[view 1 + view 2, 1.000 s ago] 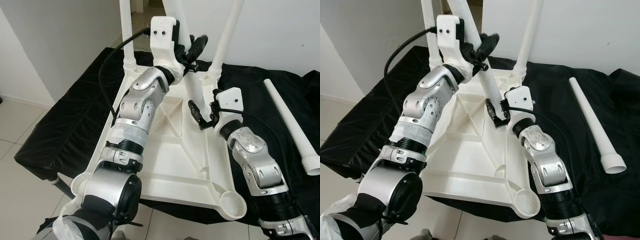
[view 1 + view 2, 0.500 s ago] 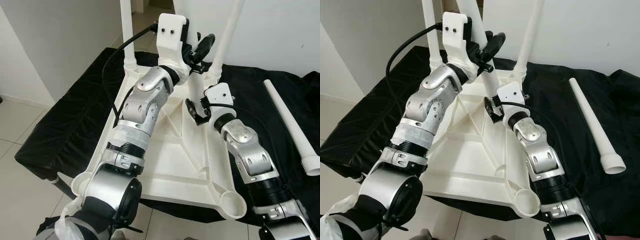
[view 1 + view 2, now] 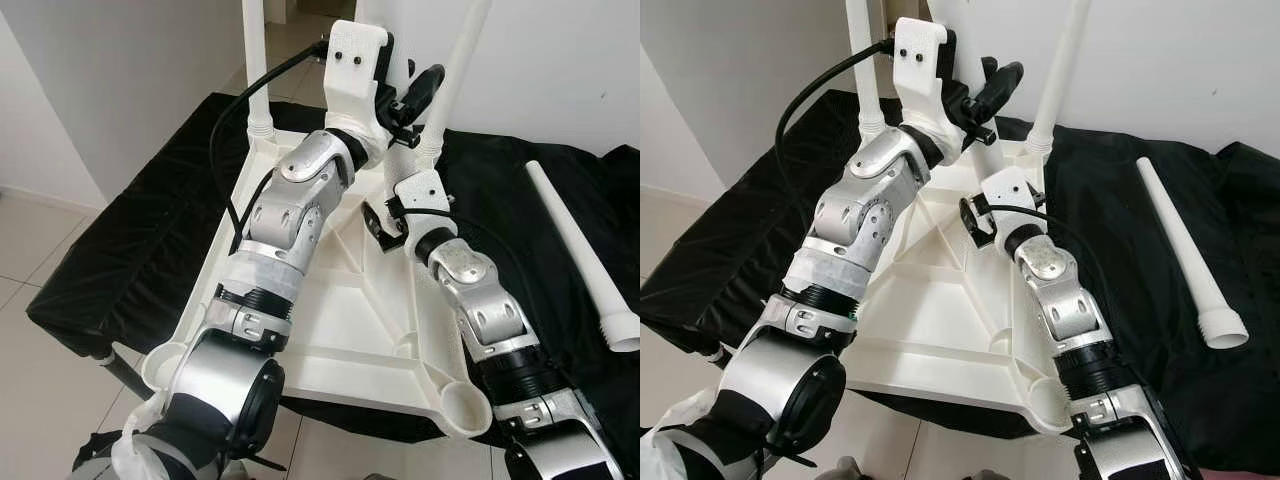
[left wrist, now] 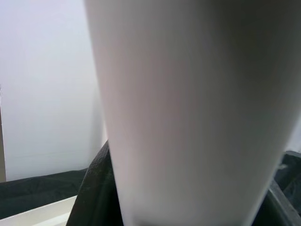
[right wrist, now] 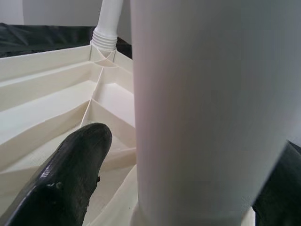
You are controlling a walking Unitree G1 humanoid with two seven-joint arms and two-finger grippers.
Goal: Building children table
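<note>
White walls and pale floor tiles (image 3: 40, 240); black cloth (image 3: 140, 240) draped over a low support, serving as work surface.

Item 1: white plastic tabletop (image 3: 340, 330), upside down on the cloth, ribbed underside up, round leg sockets at its corners. The near right socket (image 3: 462, 410) and the near left socket (image 3: 163, 365) stand open, no leg fitted.

Item 2: far left leg (image 3: 255, 70), upright in its socket. Far right leg (image 3: 455, 80), likewise upright in the far right corner.

Item 3: middle leg (image 3: 985, 160), standing on the tabletop's underside, leaning slightly, between the two fitted legs. Both grippers work on it.

Item 4: loose leg (image 3: 585, 255), lying flat on the cloth well to the right of the tabletop, flared threaded end nearest the camera.

Item 5: left gripper (image 3: 412, 95), raised high, black fingers closed around the upper part of the middle leg; its wrist view has the white tube close up against the lens.

Item 6: right gripper (image 3: 385, 222), low down, fingers (image 5: 70, 179) set either side of the same leg just above its base, open around it, though contact on the far side is hidden.

Step in hand, by judgement: seating or screwing the third leg into its mount. Next move likely calls for keeping the tube square to the socket while turning or pressing it home, then fetching the loose leg.
</note>
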